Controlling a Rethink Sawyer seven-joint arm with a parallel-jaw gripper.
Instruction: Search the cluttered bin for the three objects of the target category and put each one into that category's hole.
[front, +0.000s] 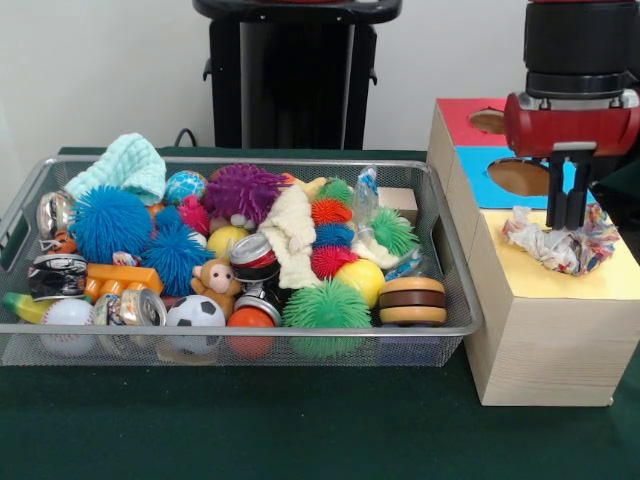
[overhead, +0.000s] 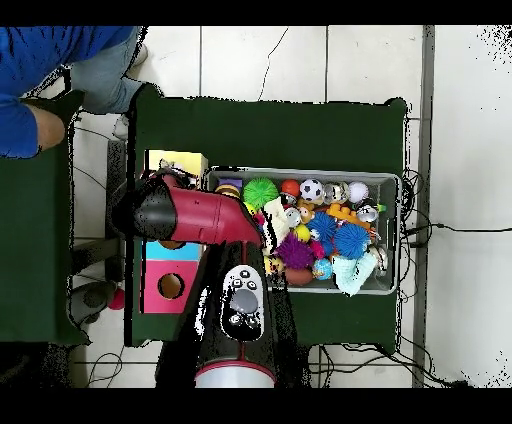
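The red and black gripper (front: 568, 222) hangs over the wooden box's yellow panel (front: 610, 272); its narrow jaws touch a crumpled multicoloured wrapper (front: 560, 243). The wire-mesh bin (front: 455, 290) beside it holds spiky balls.

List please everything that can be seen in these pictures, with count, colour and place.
Wire bin: one, silver mesh, on the green table.
Spiky balls: several, blue, purple, green, red and orange, in the bin.
Soccer ball: one, white and black, front of the bin.
Baseball: one, white, the bin's front corner.
Cans: several, silver and red, among the clutter.
Monkey toy: one, brown, bin middle.
Cloth: one, mint, back corner.
Sorting box: one, wooden, red, blue and yellow top sections, beside the bin.
Crumpled paper: one, multicoloured, on the yellow section.
Person: one, blue sleeve, overhead view corner.
Gripper: one, black, at the paper.
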